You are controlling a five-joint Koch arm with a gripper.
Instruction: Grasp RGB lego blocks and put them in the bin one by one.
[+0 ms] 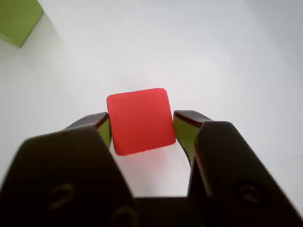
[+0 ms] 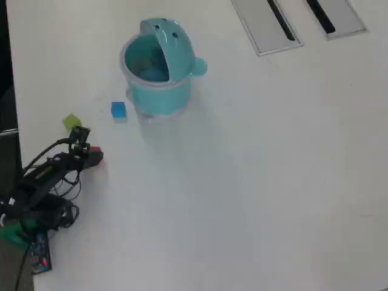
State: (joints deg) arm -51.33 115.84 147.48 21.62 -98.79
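Claw (image 1: 142, 130) of the small hobby arm brackets the red block (image 1: 140, 121) in the centre of the wrist view, one dark jaw at each side face, each jaw with a green pad on its inner side. The cube sits skewed between them, and the pads press on it; the jaws stand about a block's width apart. Their straddling pose suggests a pinch across the cube's flat sides, so it can be carried.

At the upper left of the wrist view, a corner of the yellow-green block (image 1: 18, 20) lies on the white table (image 1: 227, 56), well clear of the jaws. From overhead, the arm reaches in from the lower left, with that block (image 2: 71, 121) just above its tip and the blue block (image 2: 118, 110) further up and to the right, just left of the bin (image 2: 159, 79). The teal bin stands in the upper left part of the frame with its lid raised, the mouth open to receive blocks. Two grey slotted panels (image 2: 267, 24) sit at the top right, away from the work.
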